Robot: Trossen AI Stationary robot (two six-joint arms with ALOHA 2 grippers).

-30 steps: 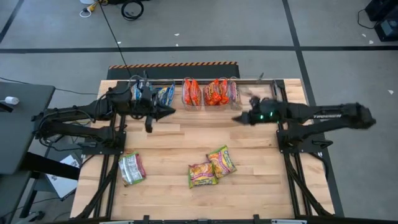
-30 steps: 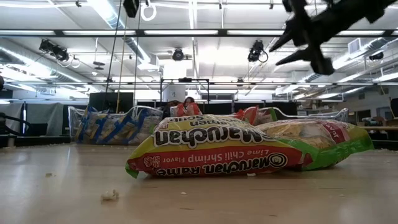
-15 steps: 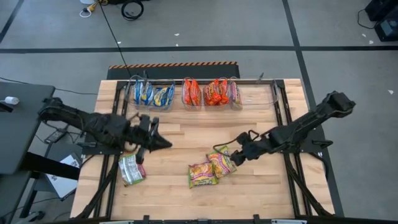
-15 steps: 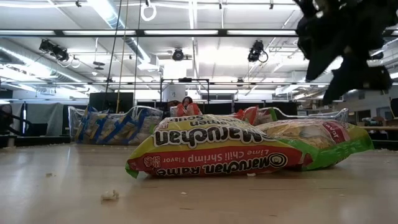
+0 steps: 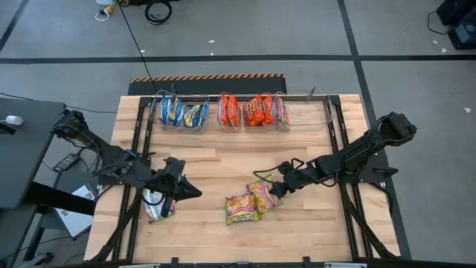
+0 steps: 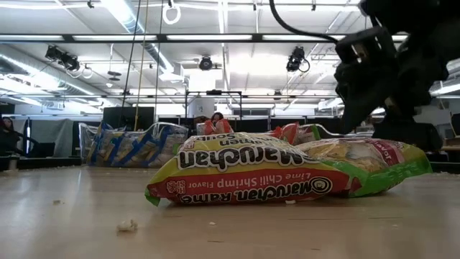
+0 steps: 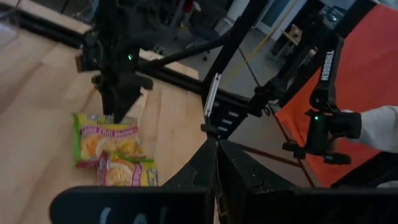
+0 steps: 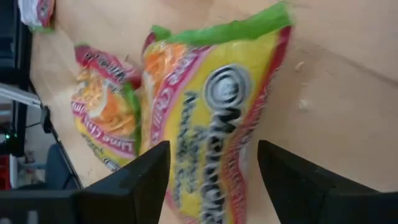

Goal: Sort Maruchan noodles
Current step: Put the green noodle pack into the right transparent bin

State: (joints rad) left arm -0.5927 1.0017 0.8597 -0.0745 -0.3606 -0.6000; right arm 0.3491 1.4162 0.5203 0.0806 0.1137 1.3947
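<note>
High view shows a pale wooden-plank worktop [image 5: 223, 167] framed by dark rails, standing on a grey floor marked with dark tape lines. Along its far edge sits a row of clear plastic bins [image 5: 305, 113]: blue-yellow crinkly ramen packets [image 5: 178, 113] fill the ones toward the far left corner, and orange-red crinkly ramen packets [image 5: 249, 110] fill the middle ones. Near the middle of the near edge lie two yellow-green ramen packets with pink-red trim [image 5: 251, 202], overlapping; a silvery-white packet with red and green edges lies by the left edge. The low view looks past them into a hall with ceiling strip lights and a seated person far behind. The right gripper [image 5: 272, 187] hangs just over the pair, its fingers spread apart on either side of the upper packet in the right wrist view. The left gripper [image 5: 177, 190] hovers beside the left-edge packet; its fingers meet at the tips. Half a second earlier both grippers sat a little farther from the near edge; no packet has shifted.
</note>
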